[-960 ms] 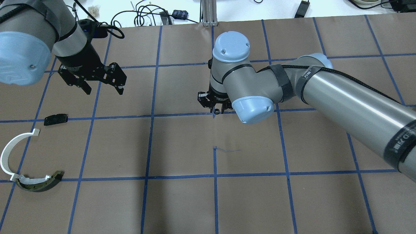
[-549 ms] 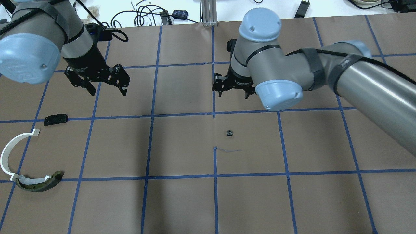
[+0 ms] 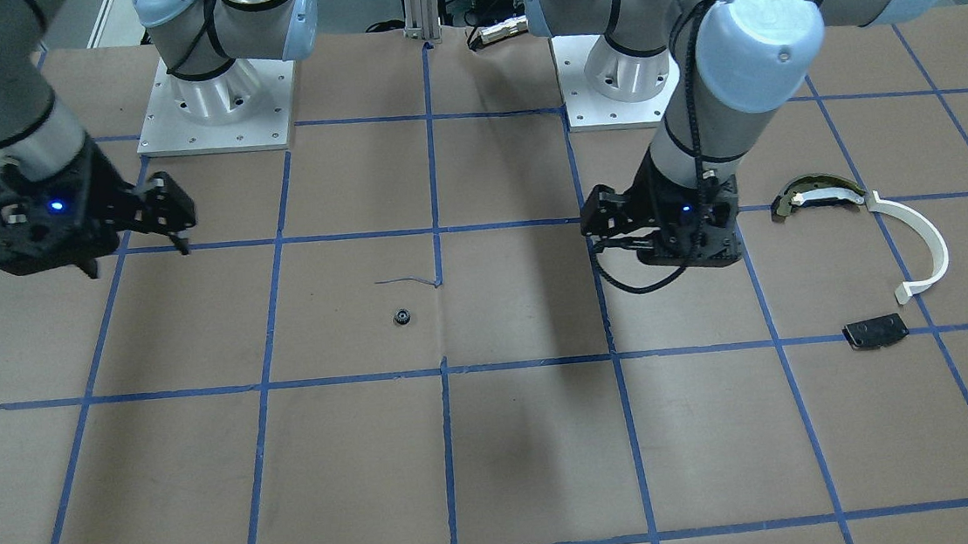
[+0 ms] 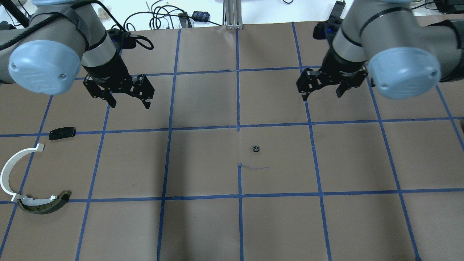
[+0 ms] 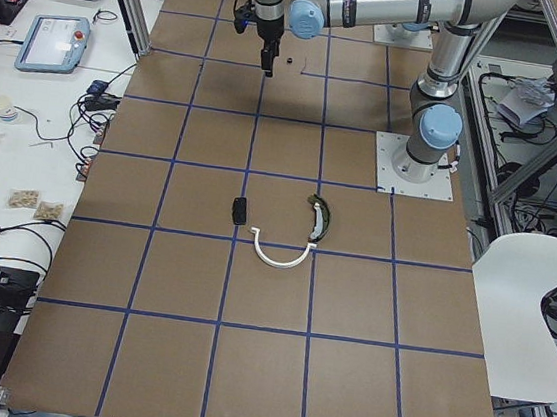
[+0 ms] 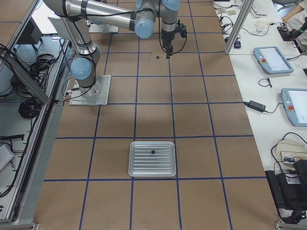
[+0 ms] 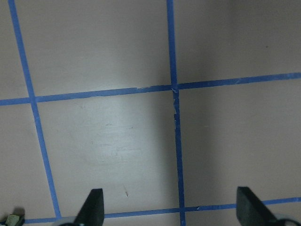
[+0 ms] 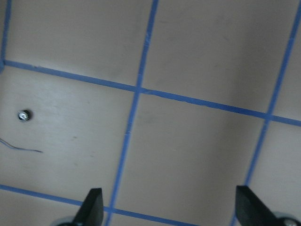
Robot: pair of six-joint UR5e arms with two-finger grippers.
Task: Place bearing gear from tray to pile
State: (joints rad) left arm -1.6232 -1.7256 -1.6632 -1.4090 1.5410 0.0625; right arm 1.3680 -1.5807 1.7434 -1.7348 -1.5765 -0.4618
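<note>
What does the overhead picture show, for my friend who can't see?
A tiny black round gear lies in the middle of the brown blue-gridded table. The left end effector and right end effector hover open and empty beyond it.

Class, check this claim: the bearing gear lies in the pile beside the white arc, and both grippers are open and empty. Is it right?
No. The bearing gear lies alone near the middle of the table, far from the white arc; the overhead exterior view shows it. Both the left gripper and the right gripper are open and empty, as stated.
</note>
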